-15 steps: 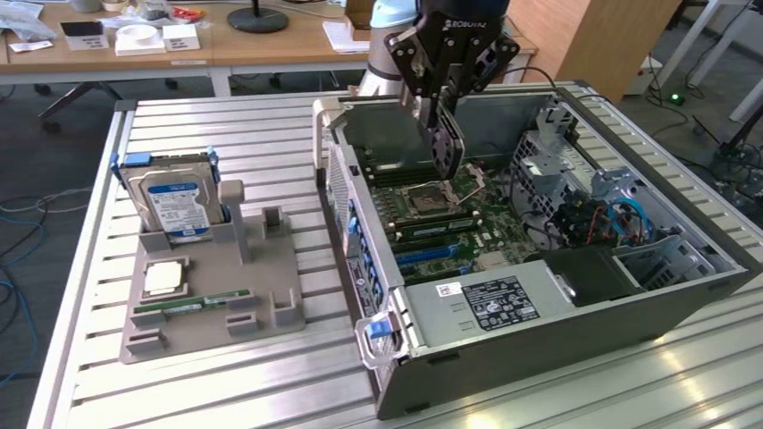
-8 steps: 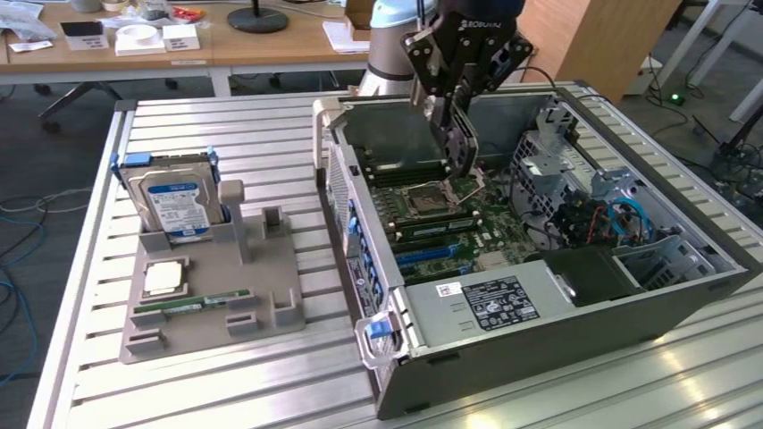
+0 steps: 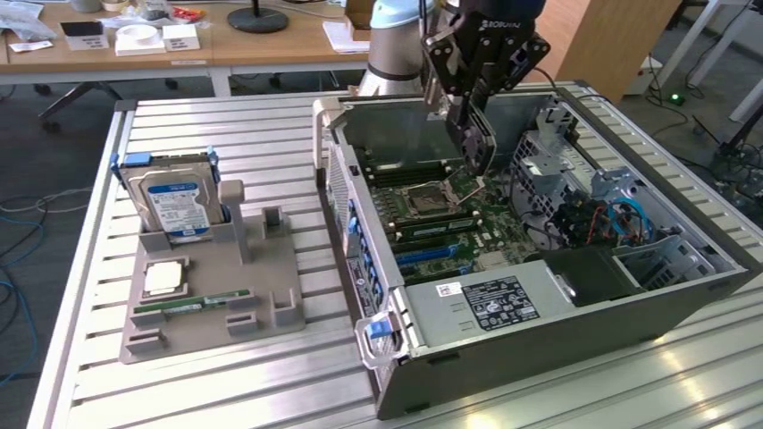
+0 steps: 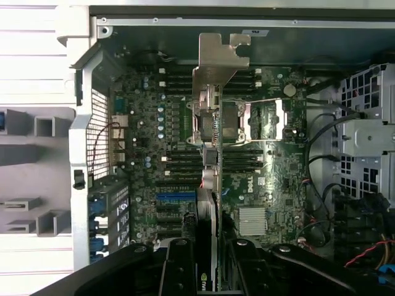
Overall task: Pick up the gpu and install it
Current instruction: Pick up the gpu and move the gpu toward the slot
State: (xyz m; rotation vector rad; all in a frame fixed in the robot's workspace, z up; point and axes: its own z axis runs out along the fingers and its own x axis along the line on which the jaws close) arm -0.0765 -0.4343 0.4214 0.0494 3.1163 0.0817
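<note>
Inspection, from the arm's tip outward:

- The black two-fingered gripper (image 3: 473, 100) (image 4: 213, 268) is closed partway, both fingers pressed on the gpu (image 3: 477, 143) (image 4: 214, 142), a thin dark expansion card with a long silvery metal bracket.
- The gpu is held on edge, with the bracket end farthest from the fingers. It hangs inside the open grey metal computer case (image 3: 537, 344).
- Below it lies the green motherboard (image 3: 435, 228) (image 4: 271, 179). The card's lower end is over the square silver processor socket (image 3: 427, 194) (image 4: 262, 120) and the dark memory slots beside it. I cannot tell whether card and board touch.
- Obstructions nearby: a perforated grey drive cage (image 3: 555, 161) (image 4: 370, 123) and a tangle of blue and black cables (image 3: 626, 214) stand on the exterior view's right of the card. The boxy grey power supply with a black label (image 3: 495, 299) fills the case's near end.
- Outside the case, on the exterior view's left and well apart from the gripper, a grey moulded parts holder (image 3: 227, 308) rests on the ribbed aluminium table (image 3: 238, 134). It carries an upright blue-and-white-labelled hard drive (image 3: 173, 204), a square silver processor chip (image 3: 163, 277) and a slim green memory stick (image 3: 191, 304).
</note>
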